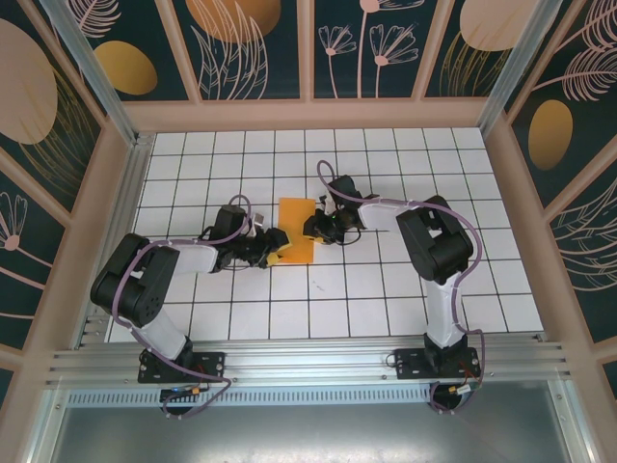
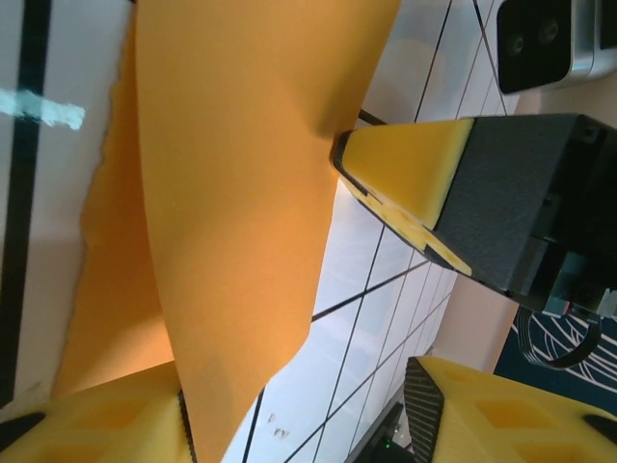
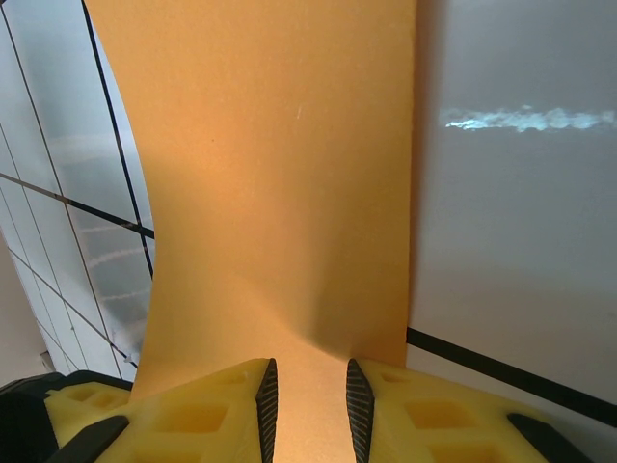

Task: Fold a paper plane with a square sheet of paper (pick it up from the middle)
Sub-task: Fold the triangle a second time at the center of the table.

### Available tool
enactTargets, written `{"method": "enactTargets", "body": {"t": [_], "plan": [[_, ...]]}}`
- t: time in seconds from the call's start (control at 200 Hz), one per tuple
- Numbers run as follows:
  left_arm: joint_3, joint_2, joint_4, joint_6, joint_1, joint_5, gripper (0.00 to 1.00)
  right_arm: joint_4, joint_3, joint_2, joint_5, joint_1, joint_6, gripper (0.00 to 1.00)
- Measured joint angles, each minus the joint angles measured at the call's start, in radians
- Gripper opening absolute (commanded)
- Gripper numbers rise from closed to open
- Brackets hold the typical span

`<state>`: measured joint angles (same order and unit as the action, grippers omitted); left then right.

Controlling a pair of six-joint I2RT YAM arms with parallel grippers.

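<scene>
Top external view: square sheet of paper (image 1: 297, 231) sits mid-table on the white grid-tiled table (image 1: 405, 289), its left side lifted. Right gripper (image 1: 315, 229) straddles the right edge, fingers narrowly apart; whether it grips cannot be told. Left gripper (image 1: 273, 249) is spread wide at the left edge. Leaf-patterned walls (image 1: 260, 48) surround the table.

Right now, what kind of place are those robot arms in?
Probably a robot lab's test booth: two arms bolted to a metal rail, a white grid table with orange paper, and leaf-patterned walls boxing it in.
</scene>
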<state>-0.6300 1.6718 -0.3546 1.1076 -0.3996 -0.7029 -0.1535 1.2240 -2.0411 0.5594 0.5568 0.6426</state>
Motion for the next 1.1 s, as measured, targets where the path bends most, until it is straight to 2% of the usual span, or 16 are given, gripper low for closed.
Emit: {"method": "enactTargets", "body": {"t": [0.1, 0.255, 0.415, 0.756, 1.101], "plan": [[-0.002, 0.000, 0.026, -0.016, 0.000, 0.039, 0.42, 0.000, 0.000, 0.000, 0.000, 0.000, 0.000, 0.31], [-0.015, 0.000, 0.101, -0.061, 0.000, 0.100, 0.20, 0.000, 0.000, 0.000, 0.000, 0.000, 0.000, 0.30], [-0.038, 0.001, 0.155, -0.084, -0.001, 0.138, 0.00, -0.001, 0.000, -0.002, 0.000, -0.001, -0.003, 0.24], [-0.161, 0.044, 0.346, -0.176, -0.013, 0.217, 0.00, 0.023, 0.007, 0.002, -0.030, 0.000, -0.025, 0.25], [-0.190, 0.055, 0.443, -0.229, -0.013, 0.256, 0.00, -0.027, 0.187, -0.073, -0.164, 0.000, -0.112, 0.23]]}}
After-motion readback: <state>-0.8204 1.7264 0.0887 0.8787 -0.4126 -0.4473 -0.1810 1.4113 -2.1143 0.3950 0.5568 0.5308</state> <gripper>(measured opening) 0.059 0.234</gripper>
